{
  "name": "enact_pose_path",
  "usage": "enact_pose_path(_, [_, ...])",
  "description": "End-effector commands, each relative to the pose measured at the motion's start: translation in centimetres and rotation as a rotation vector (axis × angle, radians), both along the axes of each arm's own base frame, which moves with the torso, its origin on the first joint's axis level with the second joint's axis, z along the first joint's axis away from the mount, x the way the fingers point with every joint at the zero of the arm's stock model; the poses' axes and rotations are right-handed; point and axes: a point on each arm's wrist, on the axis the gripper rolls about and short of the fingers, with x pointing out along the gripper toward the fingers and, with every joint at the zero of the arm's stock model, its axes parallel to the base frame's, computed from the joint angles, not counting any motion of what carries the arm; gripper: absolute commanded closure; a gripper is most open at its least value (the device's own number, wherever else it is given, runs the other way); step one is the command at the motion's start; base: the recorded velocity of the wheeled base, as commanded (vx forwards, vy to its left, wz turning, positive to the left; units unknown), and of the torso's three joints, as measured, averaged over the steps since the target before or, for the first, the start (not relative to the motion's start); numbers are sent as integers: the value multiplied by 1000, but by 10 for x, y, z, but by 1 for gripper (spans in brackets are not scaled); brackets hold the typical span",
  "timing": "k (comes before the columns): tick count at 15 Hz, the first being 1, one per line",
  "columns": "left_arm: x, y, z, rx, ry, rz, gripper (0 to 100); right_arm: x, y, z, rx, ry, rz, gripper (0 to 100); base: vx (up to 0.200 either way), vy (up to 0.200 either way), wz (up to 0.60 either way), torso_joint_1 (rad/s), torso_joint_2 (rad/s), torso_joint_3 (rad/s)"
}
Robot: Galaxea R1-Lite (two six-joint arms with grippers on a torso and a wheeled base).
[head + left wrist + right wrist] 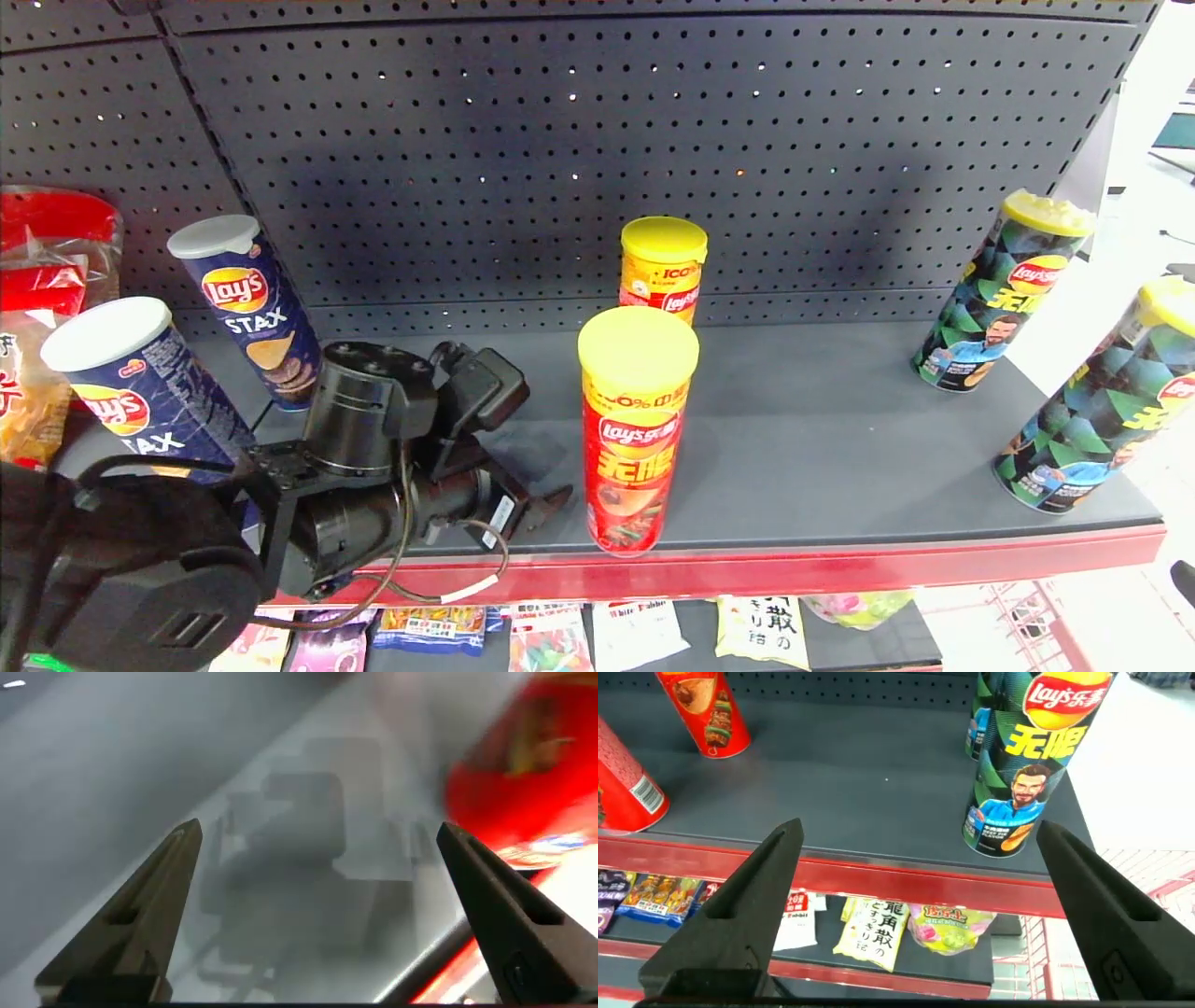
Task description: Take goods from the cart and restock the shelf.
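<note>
Red can (pixel 635 439) upright at shelf (pixel 840 448) front, lined before its twin (pixel 663 269); left end effector (pixel 540 507) released beside it, placement apparently done; right end effector (pixel 920 831) released, empty.

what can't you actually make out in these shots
1. Head view: front blue can, base hidden behind the left arm.
2. Head view: front green can, cut by the right edge.
3. Left wrist view: red can, blurred, label unreadable.
4. Head view: lower-shelf snack bags, cut by the bottom edge.

Red can (pixel 523 765) blurred in left wrist view; front green can (pixel 1102 411) edge-cropped.
</note>
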Motion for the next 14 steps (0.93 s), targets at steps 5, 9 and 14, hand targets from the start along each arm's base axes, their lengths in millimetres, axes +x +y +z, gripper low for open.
enact_pose_path(5, [0,-12,-10,19,26,-38,0,1,0,1,1,4,1,0,0,0,0,0,0,0])
enact_pose_path(9, [-1,-12,-11,21,28,-37,0,2,0,1,0,9,1,0,0,0,0,0,0,0])
enact_pose_path(14, [-2,-11,-11,22,30,-38,0,2,0,1,0,7,1,0,0,0,0,0,0,0])
